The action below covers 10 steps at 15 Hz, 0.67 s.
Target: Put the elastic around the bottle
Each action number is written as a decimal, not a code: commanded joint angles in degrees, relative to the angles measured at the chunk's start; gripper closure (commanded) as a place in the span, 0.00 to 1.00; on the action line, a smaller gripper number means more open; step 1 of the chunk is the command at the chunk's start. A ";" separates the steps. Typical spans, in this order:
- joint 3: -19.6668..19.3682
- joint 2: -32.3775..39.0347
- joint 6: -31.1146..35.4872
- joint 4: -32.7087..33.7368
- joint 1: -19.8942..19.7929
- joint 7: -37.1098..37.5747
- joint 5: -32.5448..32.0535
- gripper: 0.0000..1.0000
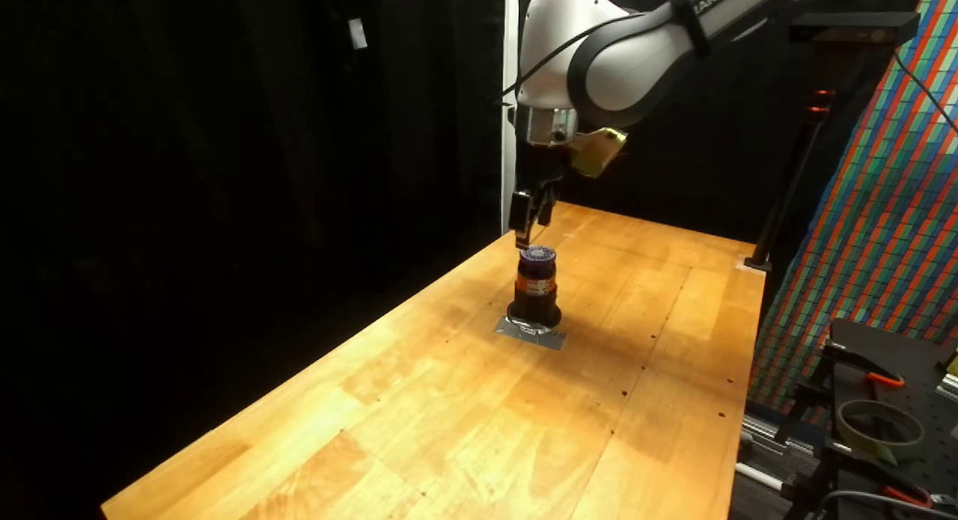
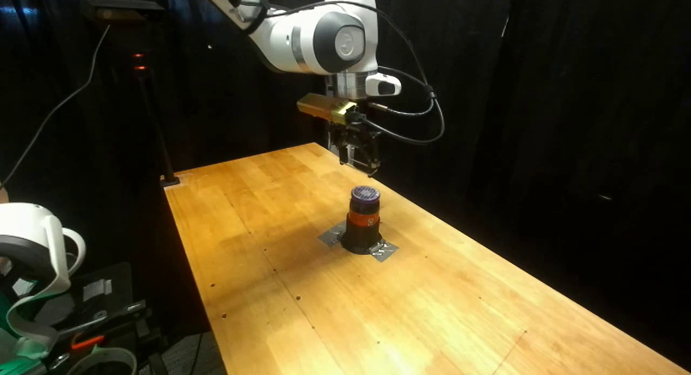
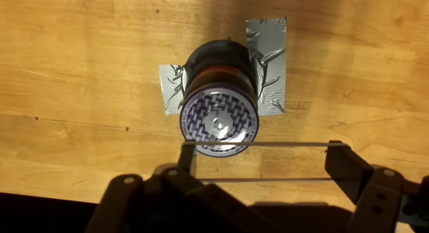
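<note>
The bottle [image 1: 536, 284] is small, with an orange-brown label and a purple-and-white patterned lid. It stands upright in a black round holder [image 2: 360, 239] in both exterior views [image 2: 365, 217]. In the wrist view the bottle's lid [image 3: 219, 115] is near the middle. My gripper [image 3: 264, 144] is open, with a thin elastic [image 3: 288, 144] stretched around its two fingers. In the wrist view the left finger overlaps the lid's lower-left edge and the right finger is well right of the lid. In both exterior views the gripper [image 1: 533, 234] [image 2: 357, 169] hangs just above lid height, apart from the bottle.
Silver tape [image 3: 268, 65] fixes the holder to the wooden table [image 1: 449, 400]. A dark stand [image 1: 757, 264] rises at a table corner. A black cart with a tape roll [image 1: 879, 430] stands beside the table. Dark curtains hang behind the table.
</note>
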 commanded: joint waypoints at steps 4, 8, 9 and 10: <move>-2.67 8.97 -3.57 10.54 0.70 -3.31 1.94 0.00; -3.36 11.85 -4.27 13.01 0.74 -3.86 1.90 0.00; -3.41 12.31 -4.47 13.44 0.65 -4.00 2.02 0.00; -3.50 12.68 -4.62 13.70 0.54 -4.02 2.17 0.00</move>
